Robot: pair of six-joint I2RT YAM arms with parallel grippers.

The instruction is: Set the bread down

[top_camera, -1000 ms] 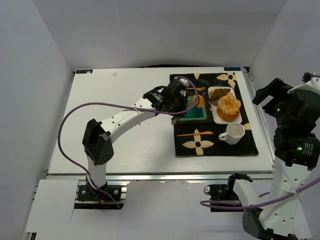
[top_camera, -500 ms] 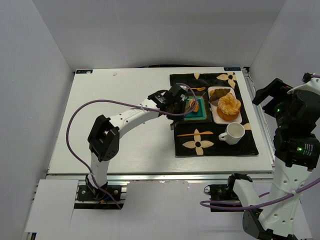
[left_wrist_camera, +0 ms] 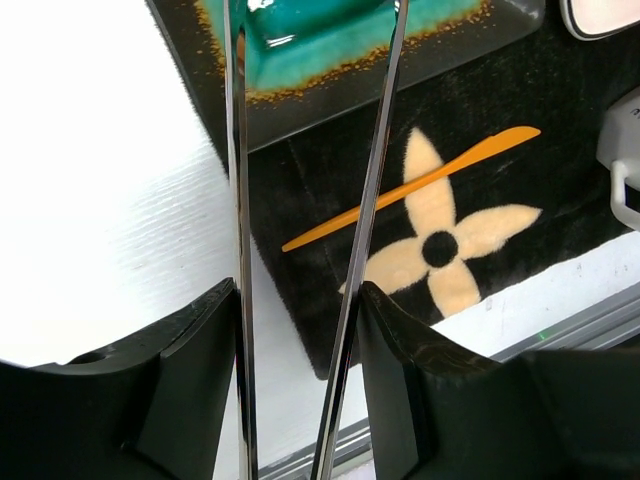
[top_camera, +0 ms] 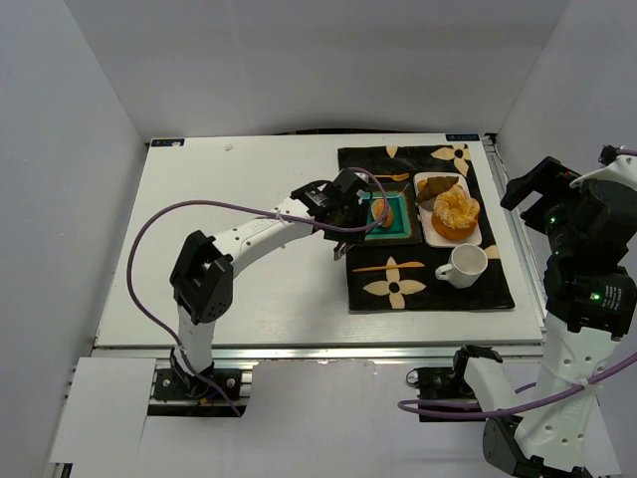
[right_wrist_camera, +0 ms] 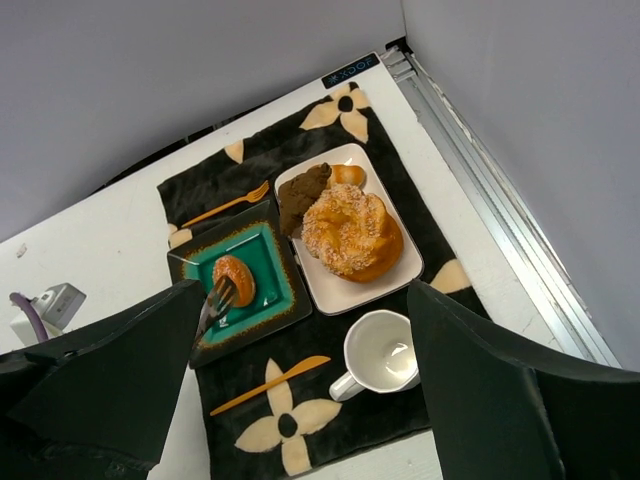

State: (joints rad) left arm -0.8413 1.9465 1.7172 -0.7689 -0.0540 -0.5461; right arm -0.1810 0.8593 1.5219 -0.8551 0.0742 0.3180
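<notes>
Mat (top_camera: 493,289) under dishes. Right gripper (right_wrist_camera: 307,290) jaws wide apart; left gripper (left_wrist_camera: 297,300) clamped on tongs (right_wrist_camera: 220,298), arms spread. Your right wrist view and the top view show bread (right_wrist_camera: 234,280) lying on teal plate (right_wrist_camera: 265,255), tong tips at its left side; left wrist catches only plate edge. Second ago tongs gripped bread, farther right.

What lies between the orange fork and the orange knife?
The teal plate, with the bread on it, sits between fork and knife, seen clearly in the right wrist view.
</notes>
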